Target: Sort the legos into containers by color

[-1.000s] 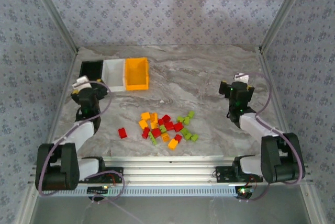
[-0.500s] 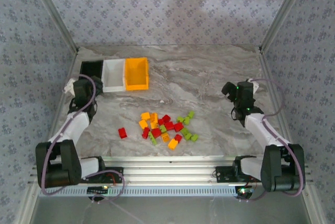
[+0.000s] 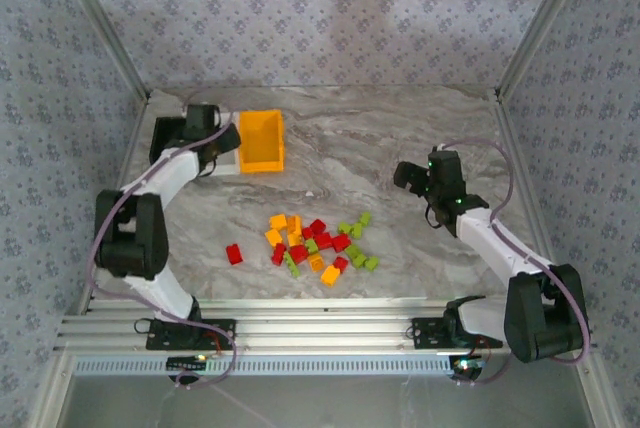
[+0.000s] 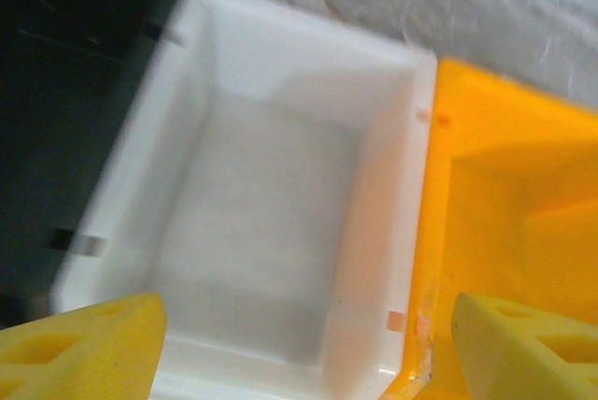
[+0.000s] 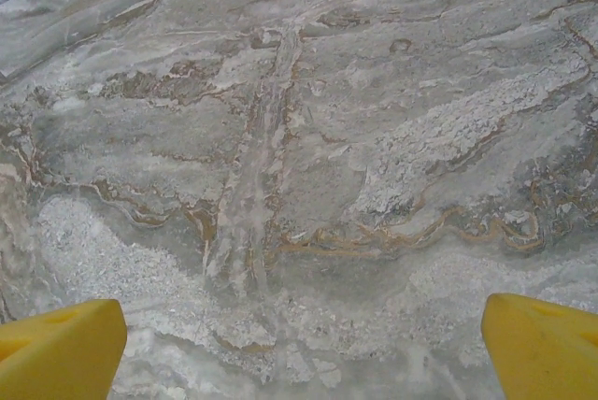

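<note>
Hanging open and empty above the white box (image 4: 280, 185), the left hand (image 4: 304, 353) is starting to close; the right hand (image 5: 299, 349) is open too.

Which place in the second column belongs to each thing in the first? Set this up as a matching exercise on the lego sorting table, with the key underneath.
Column one
1. left hand
2. right hand
3. orange-yellow bin
4. lone red lego

Column two
A. lying apart, to the left of the pile of legos
B. over bare marble table
C. at the right end of the bin row in the top view
D. above the white bin

Pairs: 1-D, 2-B, 3-C, 4-A
</note>
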